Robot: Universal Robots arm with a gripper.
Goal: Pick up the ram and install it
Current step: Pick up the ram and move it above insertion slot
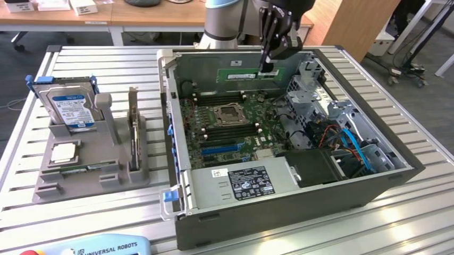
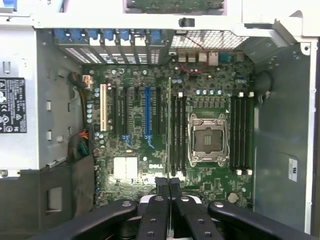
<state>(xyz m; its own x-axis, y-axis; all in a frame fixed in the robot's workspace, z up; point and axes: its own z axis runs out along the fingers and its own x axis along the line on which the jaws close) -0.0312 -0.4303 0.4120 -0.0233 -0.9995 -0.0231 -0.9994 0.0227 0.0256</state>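
The ram (image 1: pixel 243 75) is a thin green stick hanging level over the back of the open computer case (image 1: pixel 184 212), above the motherboard (image 1: pixel 212 127). My gripper (image 1: pixel 267 69) is shut on one end of it. In the wrist view the ram (image 2: pixel 169 125) shows edge-on as a thin line running out from my gripper (image 2: pixel 168 184). It lies parallel to the black memory slots (image 2: pixel 178 135) and beside them, on the side away from the CPU socket (image 2: pixel 207 139). It is held above the board, apart from the slots.
A grey holder (image 1: pixel 85 178) on the exterior view's left carries a silver hard drive (image 1: pixel 71 109) and a dark expansion card (image 1: pixel 133 127) standing on edge. Inside the case are a power supply (image 1: pixel 245 183), a drive cage (image 1: pixel 316 101) and cables (image 1: pixel 351 141). A teach pendant (image 1: pixel 106 247) lies at the front edge.
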